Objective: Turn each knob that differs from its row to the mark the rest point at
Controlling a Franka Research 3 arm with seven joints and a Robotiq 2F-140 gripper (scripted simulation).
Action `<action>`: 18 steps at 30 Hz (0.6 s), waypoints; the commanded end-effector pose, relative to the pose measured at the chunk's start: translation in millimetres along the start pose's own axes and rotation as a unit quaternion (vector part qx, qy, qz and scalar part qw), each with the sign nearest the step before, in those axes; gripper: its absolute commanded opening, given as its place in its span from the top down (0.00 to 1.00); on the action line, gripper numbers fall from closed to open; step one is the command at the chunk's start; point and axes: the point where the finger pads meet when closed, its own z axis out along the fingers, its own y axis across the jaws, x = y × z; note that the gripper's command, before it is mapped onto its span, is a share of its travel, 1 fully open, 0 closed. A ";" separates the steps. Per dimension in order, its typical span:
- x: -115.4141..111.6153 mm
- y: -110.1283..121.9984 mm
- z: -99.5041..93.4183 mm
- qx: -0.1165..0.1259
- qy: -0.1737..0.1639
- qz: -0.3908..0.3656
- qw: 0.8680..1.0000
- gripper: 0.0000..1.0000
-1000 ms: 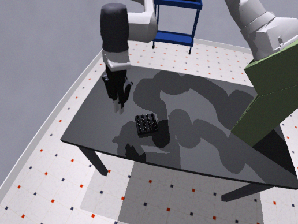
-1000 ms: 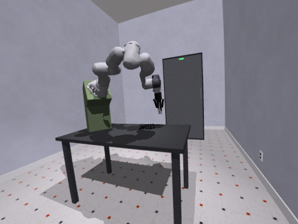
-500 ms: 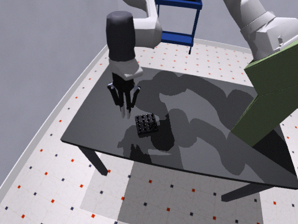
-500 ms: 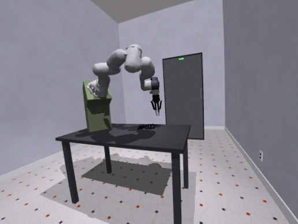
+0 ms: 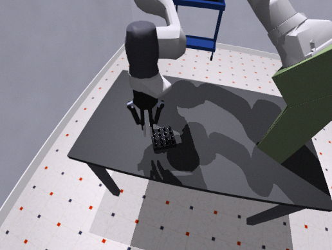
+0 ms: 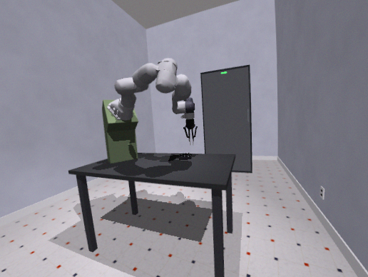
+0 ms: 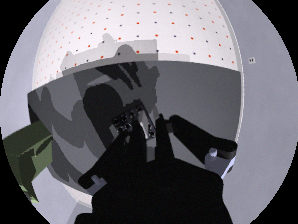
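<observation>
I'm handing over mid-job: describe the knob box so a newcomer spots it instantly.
Find the black table beside the green stand. On it, below the hand, sits a small black box, the only thing topped with rows of knobs.
</observation>
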 end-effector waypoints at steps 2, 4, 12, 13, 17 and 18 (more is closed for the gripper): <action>-0.8 -9.4 7.1 0.005 -0.014 -0.086 0.996 0.88; 0.0 -13.0 9.4 0.006 -0.017 -0.103 0.995 0.88; 2.0 -26.7 18.4 0.011 -0.030 -0.171 0.985 0.88; 2.1 -28.3 19.4 0.011 -0.032 -0.180 0.983 0.88; 2.3 -30.7 21.1 0.012 -0.035 -0.193 0.981 0.88; 2.3 -31.3 21.4 0.012 -0.035 -0.196 0.980 0.88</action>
